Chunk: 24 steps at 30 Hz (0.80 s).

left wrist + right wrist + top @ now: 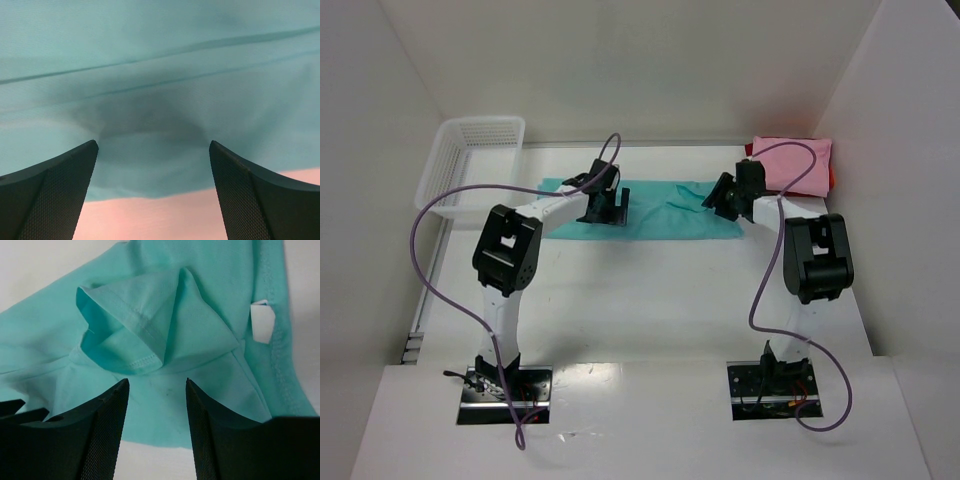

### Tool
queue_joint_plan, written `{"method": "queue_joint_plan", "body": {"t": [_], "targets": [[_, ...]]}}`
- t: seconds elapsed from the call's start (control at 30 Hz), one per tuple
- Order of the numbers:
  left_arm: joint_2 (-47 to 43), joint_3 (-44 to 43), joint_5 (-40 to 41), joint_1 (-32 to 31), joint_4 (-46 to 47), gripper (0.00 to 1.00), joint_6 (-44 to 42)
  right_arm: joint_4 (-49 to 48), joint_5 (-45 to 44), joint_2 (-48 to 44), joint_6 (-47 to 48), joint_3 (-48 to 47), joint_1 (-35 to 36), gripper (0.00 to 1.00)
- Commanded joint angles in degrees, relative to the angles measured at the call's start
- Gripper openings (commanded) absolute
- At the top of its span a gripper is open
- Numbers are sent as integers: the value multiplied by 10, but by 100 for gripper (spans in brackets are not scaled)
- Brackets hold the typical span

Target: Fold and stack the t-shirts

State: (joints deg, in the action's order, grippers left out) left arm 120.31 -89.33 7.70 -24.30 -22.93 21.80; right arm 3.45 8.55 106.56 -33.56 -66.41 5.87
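Left gripper [153, 145], right gripper [157, 382], both released, being poised over teal t-shirt [670, 215]; fold seemingly pending, edge pinches needed.

teal t-shirt [210, 295], sleeve [135, 325] folded over, pincer [157, 384] parted

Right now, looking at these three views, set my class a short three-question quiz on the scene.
1. True or false: the teal shirt lies stacked on the pink shirt.
2. The white basket stands: A far left; B far right; C near middle.
3. Fill in: the left pincer and right pincer are both above the ___ shirt.
Key: 1 false; 2 A; 3 teal.
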Motion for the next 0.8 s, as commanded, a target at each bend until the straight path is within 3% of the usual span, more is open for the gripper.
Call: {"method": "queue_joint_plan", "body": {"t": [0.0,0.37,0.77], "targets": [[-46,2,2,-34,17,100,17,-34,16,22,2,-34,4,55],[-58,45,11,-90,102,100,29,-41,29,60,7,-63,4,50],[12,-21,-7,-121,147,100,34,-52,34,87,7,-94,4,41]]}}
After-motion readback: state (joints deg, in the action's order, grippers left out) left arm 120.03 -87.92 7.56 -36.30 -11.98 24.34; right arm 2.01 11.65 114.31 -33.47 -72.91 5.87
